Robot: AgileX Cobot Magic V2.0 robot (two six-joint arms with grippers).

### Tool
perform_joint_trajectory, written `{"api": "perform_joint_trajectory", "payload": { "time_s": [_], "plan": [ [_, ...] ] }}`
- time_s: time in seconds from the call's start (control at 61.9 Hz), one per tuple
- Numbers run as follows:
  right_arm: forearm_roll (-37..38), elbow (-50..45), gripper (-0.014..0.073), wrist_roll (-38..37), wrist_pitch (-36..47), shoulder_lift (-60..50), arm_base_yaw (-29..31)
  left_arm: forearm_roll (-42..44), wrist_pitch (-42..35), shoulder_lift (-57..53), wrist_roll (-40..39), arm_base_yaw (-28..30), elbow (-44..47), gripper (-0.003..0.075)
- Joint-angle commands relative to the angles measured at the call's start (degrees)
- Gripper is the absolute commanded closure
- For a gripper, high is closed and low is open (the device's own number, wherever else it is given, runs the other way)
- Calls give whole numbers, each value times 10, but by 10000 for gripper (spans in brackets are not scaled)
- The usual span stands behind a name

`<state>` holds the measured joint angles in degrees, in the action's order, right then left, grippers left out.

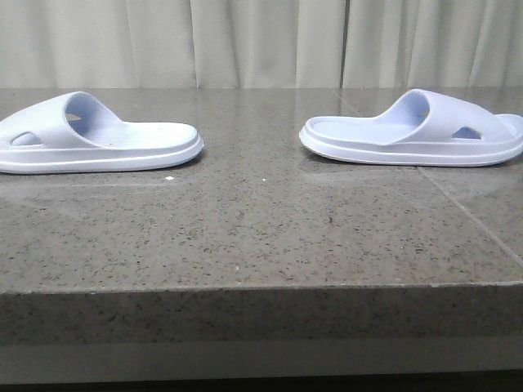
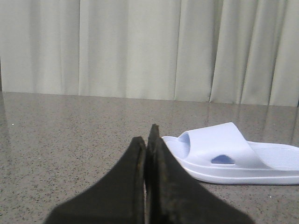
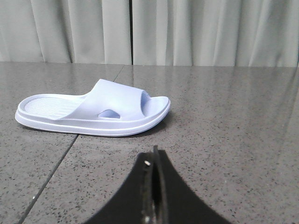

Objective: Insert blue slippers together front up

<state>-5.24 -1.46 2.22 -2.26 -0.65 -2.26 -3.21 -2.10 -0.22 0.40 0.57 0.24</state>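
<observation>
Two pale lavender-blue slippers lie sole-down and apart on the grey speckled stone table, heels toward each other. The left slipper (image 1: 98,139) has its strap at the far left. The right slipper (image 1: 417,131) has its strap toward the right. Neither gripper shows in the front view. In the left wrist view, my left gripper (image 2: 148,135) is shut and empty, low over the table, short of and beside the left slipper (image 2: 233,154). In the right wrist view, my right gripper (image 3: 154,156) is shut and empty, short of the right slipper (image 3: 93,112).
The stone table (image 1: 261,237) has a front edge close to the camera and a seam line at its right side (image 1: 474,220). Pale curtains (image 1: 261,41) hang behind the table.
</observation>
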Motion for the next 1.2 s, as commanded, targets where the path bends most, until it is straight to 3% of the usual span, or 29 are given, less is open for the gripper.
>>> {"api": "perform_joint_trajectory", "payload": {
  "time_s": [0.0, 0.711, 0.938, 1.18],
  "plan": [
    [8, 2, 662, 3, 48, -9, 3, -4, -45, -9, 0, 1, 3, 741],
    [8, 2, 662, 3, 48, -9, 3, -4, -45, -9, 0, 1, 3, 741],
    [0, 15, 662, 3, 47, -9, 3, -15, -85, -9, -4, 1, -12, 741],
    [0, 123, 662, 3, -29, -2, 3, -21, 38, 10, 0, 1, -158, 741]
  ]
}}
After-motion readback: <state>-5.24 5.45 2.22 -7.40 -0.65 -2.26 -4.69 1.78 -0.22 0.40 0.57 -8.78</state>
